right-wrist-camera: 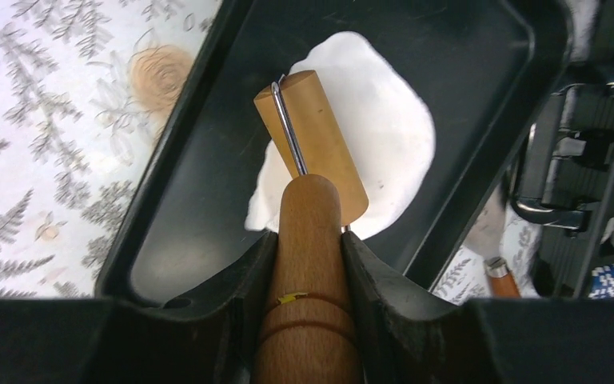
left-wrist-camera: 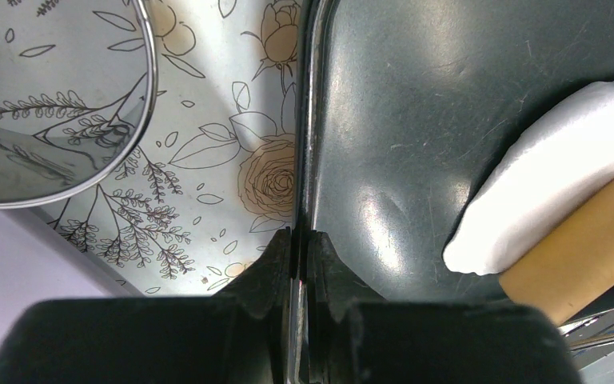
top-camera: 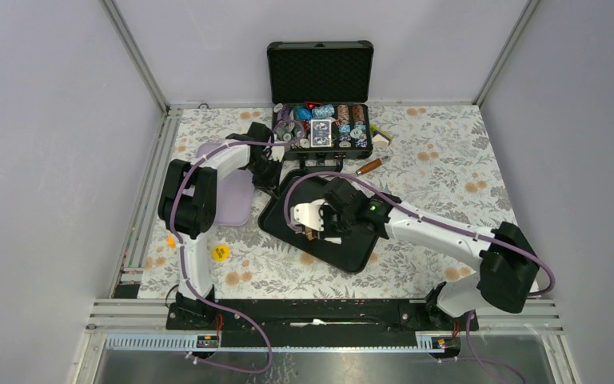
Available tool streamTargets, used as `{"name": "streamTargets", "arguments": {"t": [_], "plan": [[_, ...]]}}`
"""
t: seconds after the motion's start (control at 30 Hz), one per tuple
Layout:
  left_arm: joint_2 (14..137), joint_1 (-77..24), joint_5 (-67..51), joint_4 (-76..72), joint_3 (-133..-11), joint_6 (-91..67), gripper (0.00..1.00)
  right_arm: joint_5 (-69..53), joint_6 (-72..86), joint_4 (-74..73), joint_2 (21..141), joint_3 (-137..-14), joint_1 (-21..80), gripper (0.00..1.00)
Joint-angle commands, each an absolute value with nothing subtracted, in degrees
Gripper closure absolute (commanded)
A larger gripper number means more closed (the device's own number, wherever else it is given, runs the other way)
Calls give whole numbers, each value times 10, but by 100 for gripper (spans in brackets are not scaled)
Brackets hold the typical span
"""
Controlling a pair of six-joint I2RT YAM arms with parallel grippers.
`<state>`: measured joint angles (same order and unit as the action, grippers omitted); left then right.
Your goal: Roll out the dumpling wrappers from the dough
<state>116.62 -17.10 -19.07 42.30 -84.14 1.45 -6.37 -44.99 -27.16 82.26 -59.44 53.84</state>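
**White Shells, Black Joints**

The left arm point(top-camera: 222, 157) and right arm point(top-camera: 440, 230) have white shells, bulky black joints and black bases. Lilac cables point(top-camera: 320, 174) loop along each. The left gripper point(left-wrist-camera: 297, 240) and right gripper point(right-wrist-camera: 308, 240) are matte black.

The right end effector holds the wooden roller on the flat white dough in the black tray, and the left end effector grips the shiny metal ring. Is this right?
One part is wrong. In the left wrist view the left end effector is shut on the rim of the black tray; the shiny metal ring lies apart on the flowered cloth. The rest is correct.
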Motion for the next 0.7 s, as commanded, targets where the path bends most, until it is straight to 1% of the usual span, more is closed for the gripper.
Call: {"name": "streamTargets", "arguments": {"t": [0.0, 0.13, 0.23, 0.53, 0.67], "plan": [[1188, -162, -155, 377, -834, 11, 100, -36, -437, -241, 863, -579, 537, 100], [1188, -162, -156, 377, -834, 11, 100, -34, -434, -228, 881, -580, 541, 100], [1188, -161, -155, 377, -834, 11, 100, -34, -440, -256, 879, -578, 544, 100], [1188, -162, -157, 377, -834, 12, 100, -59, -461, -451, 811, -577, 550, 100], [1189, -162, -157, 377, -834, 11, 100, -52, -458, -433, 799, -561, 550, 100]]}}
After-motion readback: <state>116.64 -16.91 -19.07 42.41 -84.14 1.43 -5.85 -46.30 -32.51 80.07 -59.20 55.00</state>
